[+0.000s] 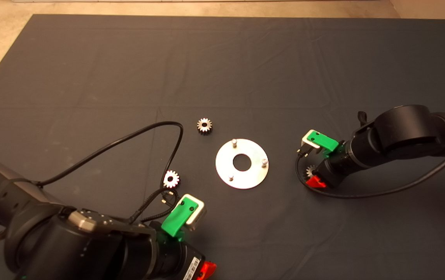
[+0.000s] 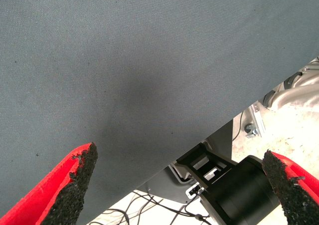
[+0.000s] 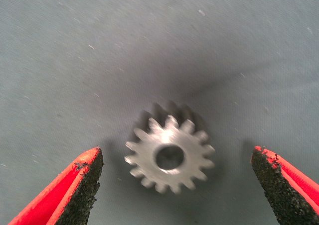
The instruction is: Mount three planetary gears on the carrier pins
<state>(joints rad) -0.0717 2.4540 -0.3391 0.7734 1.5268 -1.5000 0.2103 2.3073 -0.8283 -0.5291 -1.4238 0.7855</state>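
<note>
Looking between the right gripper's (image 3: 174, 185) fingers (image 3: 79, 185), we see them spread wide apart with a planetary gear (image 3: 169, 152) lying flat on the surface (image 3: 149, 45) between them, touched by neither pad. From above, this right gripper (image 1: 316, 177) sits toward the right edge of the surface (image 1: 222, 58), just beside the disc (image 1: 242, 163), with that gear (image 1: 310, 171) half hidden under it. We count three carrier pins on the disc, all bare: one (image 1: 234, 142) on the far side, one (image 1: 264, 161) on the side facing the right gripper, one (image 1: 230, 177) on the near side. The disc rests near the middle of the surface.

A second planetary gear (image 1: 204, 125) lies just beyond the disc, toward the far-left corner. A third (image 1: 171, 179) lies to the disc's left, nearer the front edge, close to a black cable (image 1: 129, 136) looping off the left arm.

The left gripper (image 2: 179, 185) hangs over the front edge, its fingers (image 2: 75, 185) also wide apart and holding nothing, with floor showing past the edge.
</note>
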